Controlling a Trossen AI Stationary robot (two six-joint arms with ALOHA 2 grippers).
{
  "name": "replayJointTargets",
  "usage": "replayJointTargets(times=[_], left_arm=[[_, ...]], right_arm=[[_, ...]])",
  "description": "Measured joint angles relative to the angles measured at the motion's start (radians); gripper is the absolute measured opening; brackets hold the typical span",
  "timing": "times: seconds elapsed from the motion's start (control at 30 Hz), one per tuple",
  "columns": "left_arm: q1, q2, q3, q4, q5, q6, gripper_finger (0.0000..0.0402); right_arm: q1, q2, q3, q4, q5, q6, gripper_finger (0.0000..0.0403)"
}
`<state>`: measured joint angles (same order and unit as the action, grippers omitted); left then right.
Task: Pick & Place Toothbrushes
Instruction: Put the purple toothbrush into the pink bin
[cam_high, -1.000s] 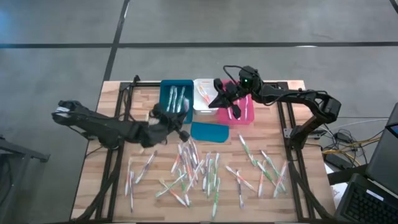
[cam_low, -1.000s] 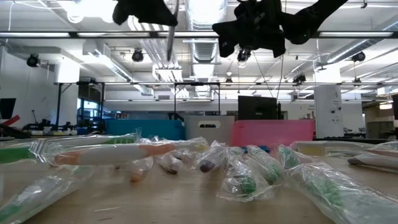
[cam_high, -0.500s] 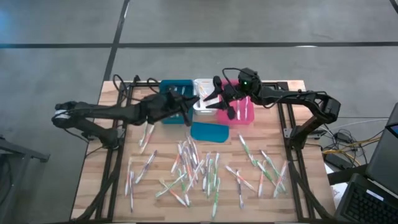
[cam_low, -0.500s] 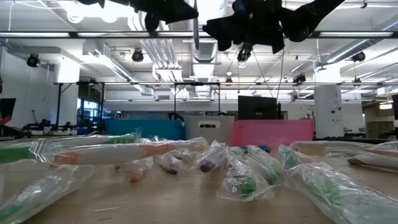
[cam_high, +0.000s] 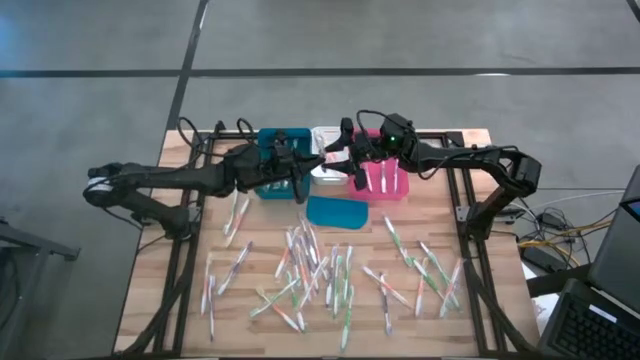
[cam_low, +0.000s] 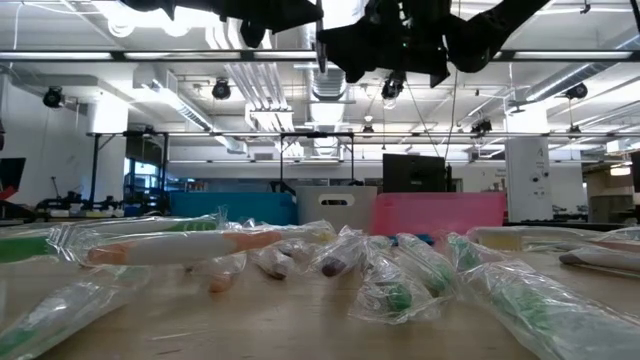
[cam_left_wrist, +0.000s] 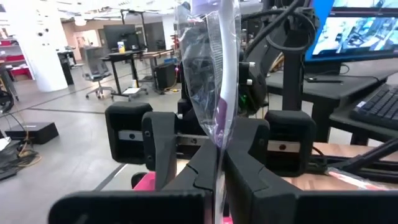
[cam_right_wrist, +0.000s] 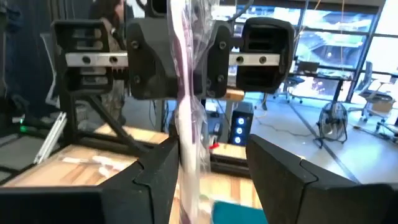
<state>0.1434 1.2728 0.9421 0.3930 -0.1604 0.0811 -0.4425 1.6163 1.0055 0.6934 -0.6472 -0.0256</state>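
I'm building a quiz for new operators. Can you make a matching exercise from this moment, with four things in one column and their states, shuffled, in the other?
Things:
1. left pincer
2. right pincer
3. teal lid
4. pink bin

States:
a. open
b. lying flat on the table
c. shut on a wrapped toothbrush
d. has toothbrushes inside

Pairs: 1-c, 2-a, 3-b, 4-d

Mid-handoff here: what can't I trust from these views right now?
- Bin contents: the left claw and right claw cover much of the bins in the high view; bin walls hide them in the low view.
- Wrapped toothbrush: its lower end is out of sight in both wrist views.
- Both claws are cut off by the low view's top edge.
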Motion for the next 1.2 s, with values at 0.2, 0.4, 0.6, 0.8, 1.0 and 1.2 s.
replayJointTargets(times=[0.2,0.4,0.6,0.8,1.0,1.2], left_arm=[[0.002,0.000,0.000,-0.011,-0.002,0.001,0.0017],[0.010,0.000,0.000,-0.023,-0.002,-0.002,0.0018],[0.009,0.000,0.000,-0.030,-0.005,-0.022,0.0052],[0.007,-0.041,0.003,-0.172,-0.066,-0.035,0.0109],[0.007,-0.087,0.003,-0.288,-0.155,-0.037,0.0173],[0.011,-0.094,0.003,-0.461,-0.457,-0.114,0.0191]], right_arm=[[0.001,0.018,0.005,0.021,-0.006,0.032,0.0128],[0.003,0.018,0.005,0.020,-0.012,0.024,0.0032],[0.002,0.018,0.005,0.001,-0.021,-0.008,0.0019],[-0.025,-0.007,0.005,-0.063,-0.027,-0.003,0.0019],[-0.069,-0.093,0.007,-0.322,-0.025,-0.043,0.0019],[-0.115,-0.187,0.006,-0.619,0.088,-0.037,0.0019]])
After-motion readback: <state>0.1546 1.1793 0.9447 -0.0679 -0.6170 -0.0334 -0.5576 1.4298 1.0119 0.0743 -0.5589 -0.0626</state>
